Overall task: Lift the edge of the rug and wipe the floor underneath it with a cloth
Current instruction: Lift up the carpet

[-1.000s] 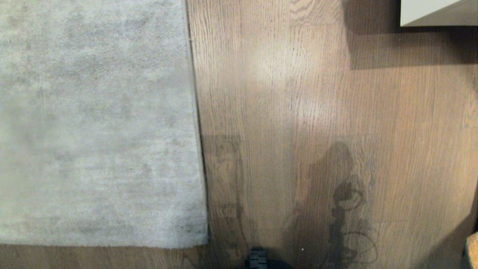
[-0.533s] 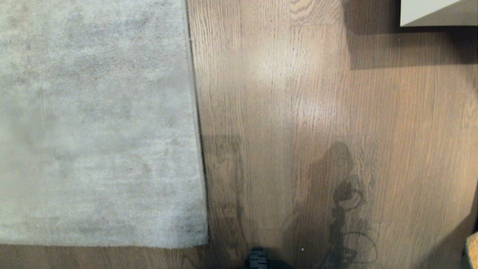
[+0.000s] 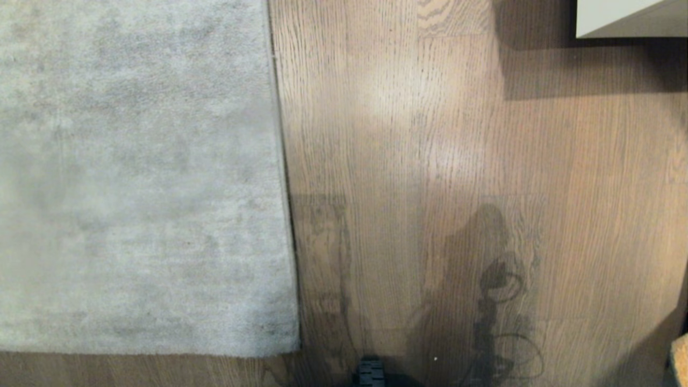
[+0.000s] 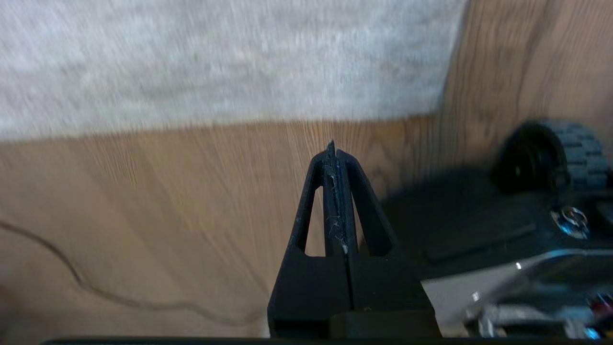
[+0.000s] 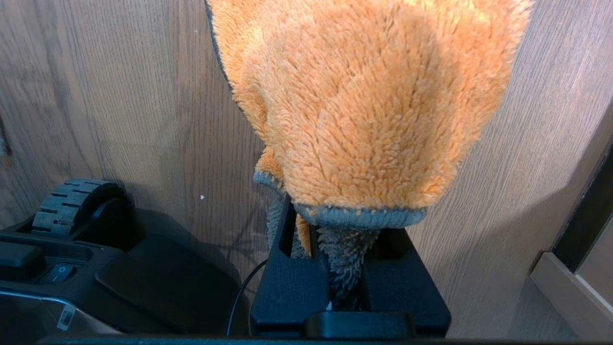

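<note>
The rug edge (image 3: 285,215) runs near to far, left of centre, its squared corner (image 3: 294,349) nearest the robot and lying flat on the floor (image 3: 430,161). The left gripper (image 4: 331,146) — pinched shut, empty — points at that corner, so it is the nearer arm. The right gripper (image 5: 330,225) clamps the orange cloth (image 5: 368,105). A front wheel (image 4: 550,153) sits close by.

so I count one grey rug (image 3: 140,177), one orange cloth (image 5: 368,100), two black end effectors — a left end effector (image 4: 334,158) and a right end effector (image 5: 335,225) — and one ridged black wheel (image 5: 67,201) on the robot's base.
</note>
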Motion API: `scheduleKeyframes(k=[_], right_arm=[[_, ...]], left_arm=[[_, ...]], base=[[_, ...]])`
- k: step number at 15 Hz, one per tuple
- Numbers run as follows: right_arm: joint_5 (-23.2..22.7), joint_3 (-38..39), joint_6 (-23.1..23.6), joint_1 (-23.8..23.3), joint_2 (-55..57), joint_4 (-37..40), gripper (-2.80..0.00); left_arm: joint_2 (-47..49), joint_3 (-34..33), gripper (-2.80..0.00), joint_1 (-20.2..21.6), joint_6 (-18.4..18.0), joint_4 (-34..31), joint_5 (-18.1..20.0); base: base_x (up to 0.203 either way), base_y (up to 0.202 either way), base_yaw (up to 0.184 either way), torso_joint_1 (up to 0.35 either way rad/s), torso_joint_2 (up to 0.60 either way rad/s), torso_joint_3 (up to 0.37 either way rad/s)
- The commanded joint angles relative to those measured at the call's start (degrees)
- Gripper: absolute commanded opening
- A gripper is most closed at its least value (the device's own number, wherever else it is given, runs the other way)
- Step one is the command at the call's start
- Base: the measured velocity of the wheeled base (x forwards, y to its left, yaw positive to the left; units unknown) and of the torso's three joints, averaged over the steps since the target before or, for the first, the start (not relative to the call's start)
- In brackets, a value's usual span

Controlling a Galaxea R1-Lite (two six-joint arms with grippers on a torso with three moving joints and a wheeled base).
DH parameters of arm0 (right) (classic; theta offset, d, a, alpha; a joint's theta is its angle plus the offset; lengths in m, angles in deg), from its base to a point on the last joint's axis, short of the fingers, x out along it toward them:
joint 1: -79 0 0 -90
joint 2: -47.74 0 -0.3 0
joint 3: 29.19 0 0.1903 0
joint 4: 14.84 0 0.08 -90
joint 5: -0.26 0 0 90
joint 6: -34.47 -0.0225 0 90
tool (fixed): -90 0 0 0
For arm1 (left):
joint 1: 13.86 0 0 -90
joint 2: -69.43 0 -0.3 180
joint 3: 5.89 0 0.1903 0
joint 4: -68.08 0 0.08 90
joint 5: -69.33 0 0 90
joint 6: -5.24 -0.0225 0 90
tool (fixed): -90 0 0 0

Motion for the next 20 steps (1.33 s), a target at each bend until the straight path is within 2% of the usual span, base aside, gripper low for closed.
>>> scheduleKeyframes(k=[1,5,8,11,17,20], right_arm=[[-0.03,-0.01,0.06,0.02,0.07,0.03,-2.8],[-0.03,-0.01,0.06,0.02,0.07,0.03,-2.8],[-0.03,-0.01,0.06,0.02,0.07,0.03,-2.8],[-0.03,-0.01,0.06,0.02,0.07,0.03,-2.8],[-0.03,-0.01,0.06,0.02,0.07,0.03,-2.8],[-0.03,-0.01,0.06,0.02,0.07,0.03,-2.8]], left_arm=[[7.64,2.55,-2.8,-0.18,0.43,-0.8,0.54],[22.27,6.42,-2.8,-0.34,2.43,1.9,5.62],[34.45,7.0,-2.8,-1.0,2.77,10.19,8.77],[46.58,7.25,-2.8,-3.38,3.22,19.94,9.57],[67.39,9.57,-2.8,-13.06,5.89,34.64,8.92],[76.15,12.18,-2.8,-19.07,7.56,41.27,6.91]], base=[[0.0,0.0,0.0,0.0,0.0,0.0],[0.0,0.0,0.0,0.0,0.0,0.0],[0.0,0.0,0.0,0.0,0.0,0.0],[0.0,0.0,0.0,0.0,0.0,0.0],[0.0,0.0,0.0,0.0,0.0,0.0],[0.0,0.0,0.0,0.0,0.0,0.0]])
